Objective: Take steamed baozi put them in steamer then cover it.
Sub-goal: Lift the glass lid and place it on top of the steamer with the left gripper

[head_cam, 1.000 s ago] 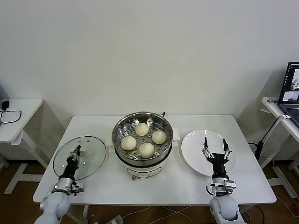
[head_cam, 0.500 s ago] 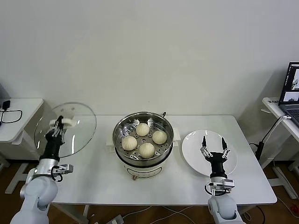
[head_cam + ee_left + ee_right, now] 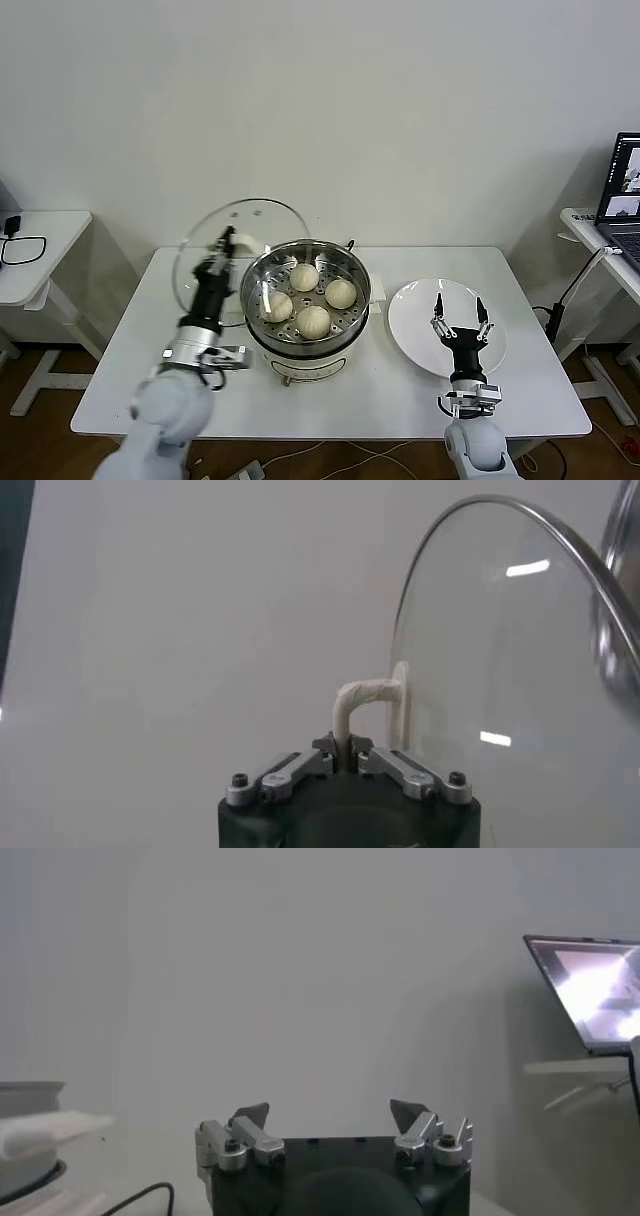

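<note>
The steel steamer [image 3: 305, 262] stands on its white base at the table's middle. Four cream-white baozi [image 3: 314, 320] lie on its perforated tray. My left gripper [image 3: 224, 241] is shut on the white handle [image 3: 360, 698] of the clear glass cover [image 3: 205, 250]. It holds the cover tilted on edge in the air, just left of the steamer's rim. In the left wrist view the cover [image 3: 500, 660] stands upright beside my left gripper [image 3: 344, 748]. My right gripper [image 3: 459, 312] is open and empty, pointing up over the white plate; it also shows in the right wrist view [image 3: 330, 1116].
A flat white plate [image 3: 420, 325] lies on the table right of the steamer. A small white side table [image 3: 35, 250] with a cable stands at the left. A laptop [image 3: 622, 195] sits on a desk at the far right.
My left gripper has lifted the cover off the table's left side and carried it right, up to the steamer's left rim. The right arm has not moved.
</note>
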### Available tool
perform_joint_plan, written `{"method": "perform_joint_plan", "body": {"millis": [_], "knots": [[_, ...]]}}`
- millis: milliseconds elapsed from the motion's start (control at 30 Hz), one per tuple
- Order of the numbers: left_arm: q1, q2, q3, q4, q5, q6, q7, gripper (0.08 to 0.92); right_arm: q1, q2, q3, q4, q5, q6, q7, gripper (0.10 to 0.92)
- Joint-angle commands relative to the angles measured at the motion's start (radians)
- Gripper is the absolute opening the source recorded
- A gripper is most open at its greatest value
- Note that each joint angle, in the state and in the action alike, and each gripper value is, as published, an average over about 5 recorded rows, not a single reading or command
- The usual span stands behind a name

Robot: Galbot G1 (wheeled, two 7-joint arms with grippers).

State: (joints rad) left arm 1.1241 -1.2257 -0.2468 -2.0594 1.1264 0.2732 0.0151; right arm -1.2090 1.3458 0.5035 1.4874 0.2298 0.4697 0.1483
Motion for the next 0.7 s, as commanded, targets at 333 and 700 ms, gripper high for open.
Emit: {"method": "perform_joint_plan", "body": {"millis": [333,700], "knots": [[-0.146,-0.175,0.293,0.143,0.326,0.239,0.282,0.188,0.012,0.011,0.014,-0.026,-0.020,-0.021,0.005,0.823],[-0.157,-0.195,0.300,0.198,0.379,0.225,0.297,0.188,0.008,0.020,0.021,-0.029,-0.027,-0.022,0.004,0.823]]}}
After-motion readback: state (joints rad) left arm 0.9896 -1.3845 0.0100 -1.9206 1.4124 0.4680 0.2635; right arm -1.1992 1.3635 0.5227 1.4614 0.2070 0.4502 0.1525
